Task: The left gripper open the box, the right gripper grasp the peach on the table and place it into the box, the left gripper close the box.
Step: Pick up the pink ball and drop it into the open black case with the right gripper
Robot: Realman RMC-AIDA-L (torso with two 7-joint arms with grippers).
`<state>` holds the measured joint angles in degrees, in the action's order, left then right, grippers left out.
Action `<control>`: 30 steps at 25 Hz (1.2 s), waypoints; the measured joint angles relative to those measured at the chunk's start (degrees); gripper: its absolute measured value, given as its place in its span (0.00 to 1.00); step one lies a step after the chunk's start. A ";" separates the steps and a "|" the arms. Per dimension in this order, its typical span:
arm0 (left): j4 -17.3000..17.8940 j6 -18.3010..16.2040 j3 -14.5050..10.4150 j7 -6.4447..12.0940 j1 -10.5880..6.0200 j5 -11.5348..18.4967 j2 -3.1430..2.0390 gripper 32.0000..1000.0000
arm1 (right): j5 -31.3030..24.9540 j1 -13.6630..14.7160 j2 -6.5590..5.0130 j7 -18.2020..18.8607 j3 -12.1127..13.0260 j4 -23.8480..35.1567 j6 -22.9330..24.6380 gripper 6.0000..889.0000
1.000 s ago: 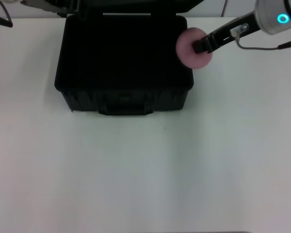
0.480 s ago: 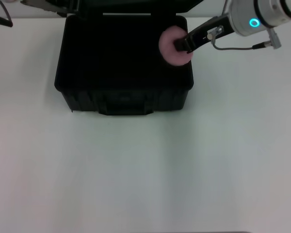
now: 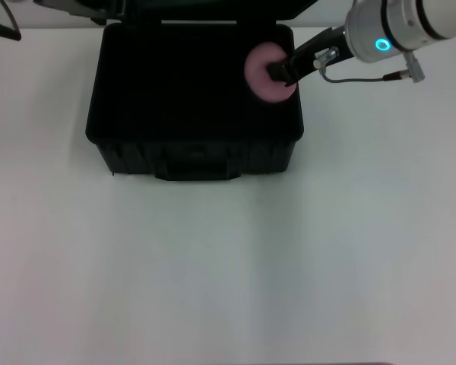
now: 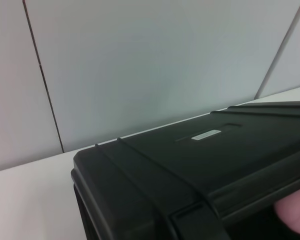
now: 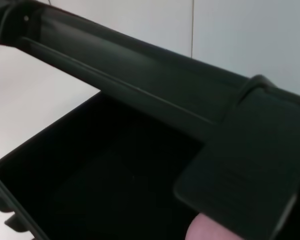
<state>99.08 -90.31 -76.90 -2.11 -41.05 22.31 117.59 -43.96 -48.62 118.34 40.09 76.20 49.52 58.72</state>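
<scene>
Nearest me I see a smooth, white, unmarked surface (image 3: 228,266), flat and matte.

Beyond it stands the box (image 3: 194,156), a large black hard-plastic case with ribbed sides and a moulded handle on its front wall. Its lid is up, so I look straight down into a dark interior. My right wrist view shows the same hollow (image 5: 105,170) with rounded corners and the raised lid's grooved inner rim running along the far side.

Over the box's far right corner, inside the rim line, is the peach (image 3: 261,71): small, round, dusty pink, with a soft matte skin. My right tool (image 3: 280,73), slim and black, reaches in from the right on a silver-grey arm with a cyan glowing ring, and its fingers are closed around the peach's right side, holding it. A thin cable loops under that arm. In the right wrist view a sliver of pink shows at the edge, beside a flat black pad.

Farthest back, at the box's far left corner, I can see only a bit of my left arm (image 3: 68,6) by the raised lid; I cannot tell how its tool is set. Its wrist view shows the lid's outer face (image 4: 200,160), ridged, with a small white label (image 4: 206,134), against a pale panelled wall (image 4: 150,65).
</scene>
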 joint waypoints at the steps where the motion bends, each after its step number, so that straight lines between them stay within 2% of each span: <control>1: 0.03 0.01 0.00 0.00 0.00 0.00 0.00 0.36 | -0.73 0.00 0.00 0.40 0.22 -0.48 -0.62 0.04; 16: 0.06 0.14 0.00 0.00 -0.12 0.12 0.00 0.36 | -2.07 -0.89 0.00 2.16 0.44 -5.31 -5.59 0.05; 30: 0.06 0.23 -0.01 0.00 -0.18 0.18 0.08 0.36 | -2.34 -1.92 0.29 2.92 0.45 -7.96 -6.56 0.05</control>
<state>99.14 -90.08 -76.91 -2.11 -41.22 22.49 117.67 -46.30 -50.54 118.63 43.00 76.64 41.56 52.16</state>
